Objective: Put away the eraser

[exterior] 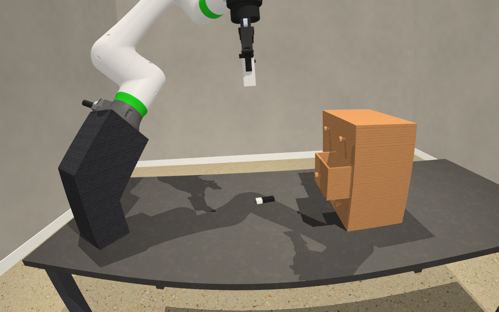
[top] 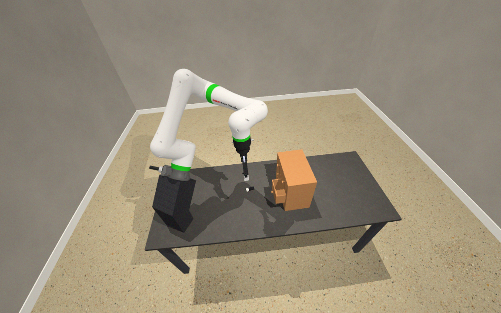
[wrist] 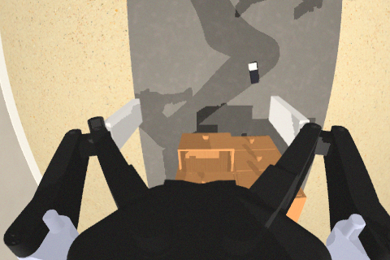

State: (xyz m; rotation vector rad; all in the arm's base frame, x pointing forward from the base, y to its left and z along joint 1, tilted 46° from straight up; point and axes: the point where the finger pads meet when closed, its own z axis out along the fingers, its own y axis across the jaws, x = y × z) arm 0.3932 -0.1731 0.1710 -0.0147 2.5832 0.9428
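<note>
Eraser (top: 250,189) (exterior: 264,199) (wrist: 253,72) — black end toward chest (top: 298,182) (exterior: 379,174) (wrist: 260,143)

Hand (top: 246,178) positioned above the table (top: 338,186), pointing downward, fingertips apart from the eraser (top: 249,189). Eraser, white at one end and black at the other, lies on the table between the arm's black pedestal (top: 163,194) and the orange chest (top: 297,167). One drawer (top: 280,197) stands partly out of the chest's front.

Eraser (top: 250,189) (exterior: 264,199) (wrist: 253,72): black, white end; flat on table (top: 334,186) (exterior: 220,248) (wrist: 162,28) | chest (top: 297,178) (exterior: 383,170) (wrist: 260,146): orange-brown, upright; one drawer (top: 279,194) (exterior: 338,183) (wrist: 205,142) open
</note>
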